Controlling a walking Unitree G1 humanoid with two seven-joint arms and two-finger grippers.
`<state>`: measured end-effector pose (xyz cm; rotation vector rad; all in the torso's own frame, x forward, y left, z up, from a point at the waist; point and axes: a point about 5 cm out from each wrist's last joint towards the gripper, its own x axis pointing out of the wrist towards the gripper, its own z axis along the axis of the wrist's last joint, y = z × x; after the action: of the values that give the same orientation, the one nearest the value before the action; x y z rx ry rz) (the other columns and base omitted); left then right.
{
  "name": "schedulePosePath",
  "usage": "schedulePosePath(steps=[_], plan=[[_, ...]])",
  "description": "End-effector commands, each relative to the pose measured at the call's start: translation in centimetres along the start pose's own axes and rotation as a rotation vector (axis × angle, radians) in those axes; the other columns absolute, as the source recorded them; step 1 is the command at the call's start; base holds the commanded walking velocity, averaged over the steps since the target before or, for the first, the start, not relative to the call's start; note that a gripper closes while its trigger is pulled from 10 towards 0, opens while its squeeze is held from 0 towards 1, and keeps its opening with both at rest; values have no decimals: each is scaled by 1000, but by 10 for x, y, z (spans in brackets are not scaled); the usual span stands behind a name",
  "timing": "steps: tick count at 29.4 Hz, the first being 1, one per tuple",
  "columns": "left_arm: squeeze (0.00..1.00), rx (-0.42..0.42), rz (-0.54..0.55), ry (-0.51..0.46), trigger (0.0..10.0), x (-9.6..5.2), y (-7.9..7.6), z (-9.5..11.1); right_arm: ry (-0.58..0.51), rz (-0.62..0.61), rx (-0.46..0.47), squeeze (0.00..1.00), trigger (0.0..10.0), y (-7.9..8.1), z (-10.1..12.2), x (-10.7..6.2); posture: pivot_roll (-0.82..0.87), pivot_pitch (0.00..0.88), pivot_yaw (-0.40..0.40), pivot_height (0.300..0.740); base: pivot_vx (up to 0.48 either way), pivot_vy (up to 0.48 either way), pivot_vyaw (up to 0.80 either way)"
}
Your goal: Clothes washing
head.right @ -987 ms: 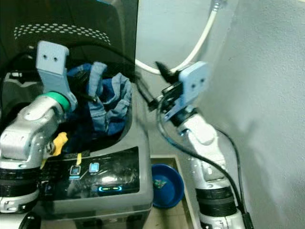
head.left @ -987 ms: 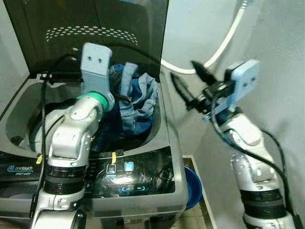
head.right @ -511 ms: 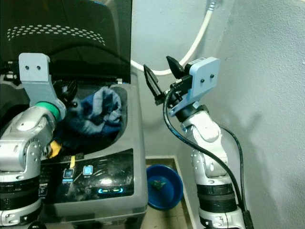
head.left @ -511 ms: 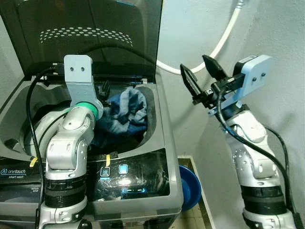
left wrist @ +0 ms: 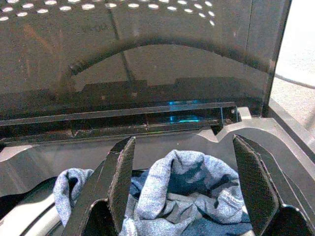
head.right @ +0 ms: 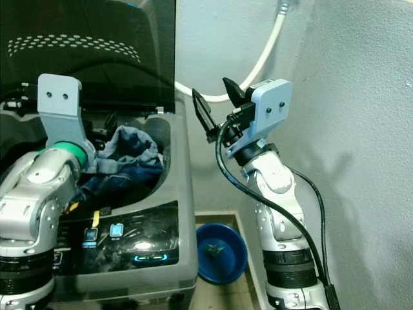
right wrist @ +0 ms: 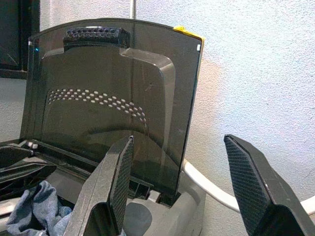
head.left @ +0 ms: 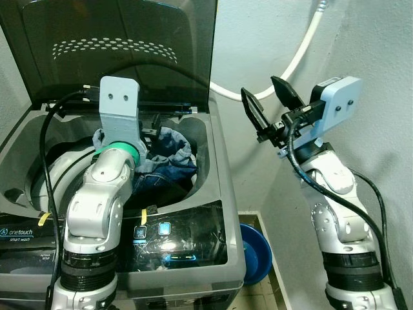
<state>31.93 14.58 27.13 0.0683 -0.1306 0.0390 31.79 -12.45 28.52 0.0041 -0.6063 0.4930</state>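
A grey top-loading washing machine [head.left: 216, 169] stands with its dark lid [head.left: 129, 39] raised. Blue denim clothes [head.left: 169, 155] lie heaped in the drum, against its right side. My left gripper [left wrist: 182, 182] hovers just over the heap, open, with the bluish cloth [left wrist: 187, 177] lying below and between its fingers and not pinched. My right gripper [head.left: 258, 85] is held up in the air to the right of the machine, open and empty, pointing toward the lid [right wrist: 113, 108].
A white hose [head.left: 293, 61] runs along the wall behind the right gripper. A blue basin [head.left: 256, 255] sits on the floor between the machine and the right-hand wall. The lit control panel [head.left: 168, 236] faces me at the machine's front.
The denim bundle, held high over the rim a second ago, has dropped into the drum. My left gripper has stayed above it. My right gripper has spread wider.
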Motion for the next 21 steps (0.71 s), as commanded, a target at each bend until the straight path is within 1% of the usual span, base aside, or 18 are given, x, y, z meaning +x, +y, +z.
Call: schedulePosePath(steps=[1, 2, 3, 4, 5, 6, 7, 8, 11, 12, 14, 15, 16, 17, 18, 21], plan=[[1000, 11, 7, -17, 10000, -3, 0, 1, 11, -6, 6, 0, 10000, 1, -4, -2, 105, 15, 11, 740, 0, 0, 0], [0, 41, 6, -42, 10000, -3, -1, 3, 12, -9, 7, 0, 10000, 1, -5, -2, 105, 15, 11, 740, 0, 0, 0], [0, 41, 6, -42, 10000, -3, -1, 3, 12, -9, 7, 0, 10000, 1, -5, -2, 105, 15, 11, 740, 0, 0, 0], [0, 128, -40, -126, 10000, -5, -7, 11, 13, -11, 8, 0, 10000, 1, -5, -3, 108, 19, 12, 740, 0, 0, 0], [0, 128, -40, -126, 10000, -5, -7, 11, 13, -11, 8, 0, 10000, 1, -5, -3, 108, 19, 12, 740, 0, 0, 0], [0, 203, -92, -210, 10000, -9, -15, 16, 13, -14, 10, 0, 10000, 2, -6, -2, 109, 22, 16, 740, 0, 0, 0], [0, 203, -92, -210, 10000, -9, -15, 16, 13, -14, 10, 0, 10000, 2, -6, -2, 109, 22, 16, 740, 0, 0, 0], [0, 247, -142, -269, 10000, -14, -22, 20, 13, -17, 12, 0, 10000, 3, -7, -2, 108, 22, 18, 740, 0, 0, 0], [0, 236, -148, -289, 10000, -16, -24, 19, 16, -20, 9, 0, 10000, 4, -9, -3, 107, 22, 23, 740, 0, 0, 0], [0, 205, -123, -288, 10000, -16, -22, 18, 20, -26, 8, 0, 10000, 5, -10, -4, 107, 22, 23, 740, 0, 0, 0], [0, 205, -123, -288, 10000, -16, -22, 18, 20, -26, 8, 0, 10000, 5, -10, -4, 107, 22, 23, 740, 0, 0, 0], [0, 167, -75, -270, 10000, -14, -17, 15, 27, -38, 8, 0, 10000, 5, -13, -5, 107, 22, 23, 740, 0, 0, 0], [0, 131, -12, -242, 10000, -11, -9, 10, 33, -51, 9, 0, 10000, 6, -16, -6, 106, 24, 22, 740, -480, 0, 0], [0, 131, -12, -242, 10000, -11, -9, 10, 33, -51, 9, 0, 10000, 6, -16, -6, 106, 24, 22, 740, -480, 0, 0], [0, 113, 52, -230, 10000, -8, 1, 7, 44, -71, 10, 0, 10000, 6, -20, -7, 106, 24, 22, 740, -480, 0, 0], [0, 113, 52, -230, 10000, -8, 1, 7, 44, -71, 10, 0, 10000, 6, -20, -7, 106, 24, 22, 740, -480, 0, 0]])
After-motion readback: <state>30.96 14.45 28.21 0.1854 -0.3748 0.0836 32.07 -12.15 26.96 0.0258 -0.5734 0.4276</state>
